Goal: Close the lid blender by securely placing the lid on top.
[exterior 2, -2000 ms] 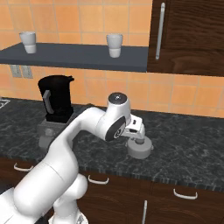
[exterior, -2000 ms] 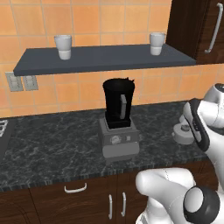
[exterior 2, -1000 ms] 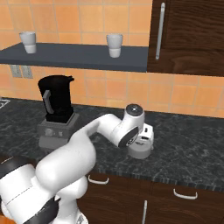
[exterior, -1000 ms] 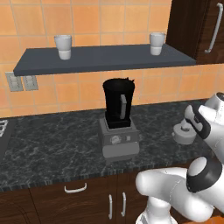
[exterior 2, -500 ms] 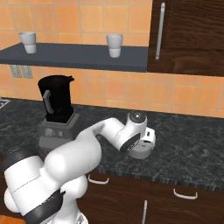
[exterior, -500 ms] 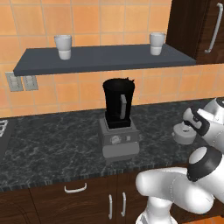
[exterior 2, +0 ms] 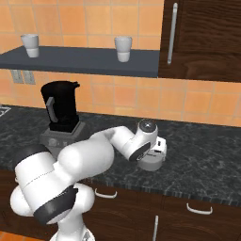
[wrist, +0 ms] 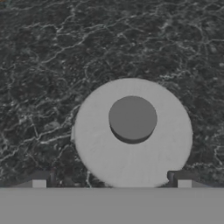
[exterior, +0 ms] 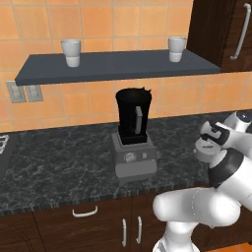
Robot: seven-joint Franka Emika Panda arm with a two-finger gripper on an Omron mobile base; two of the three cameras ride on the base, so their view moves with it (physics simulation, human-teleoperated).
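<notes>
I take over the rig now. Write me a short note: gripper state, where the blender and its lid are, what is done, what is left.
Gripper: open, above the lid, holding nothing.
Lid: round, grey, dark knob on top, flat on the counter, to the right of the blender.
Blender: on the counter under the shelf, jar top uncovered.
Done: gripper brought near the lid.
Left: line up with the knob, descend, grasp the lid, carry it over, seat it on the jar.

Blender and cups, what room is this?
It looks like a kitchen: a blender on a dark stone counter, cups on a shelf, and wooden cupboards.
</notes>
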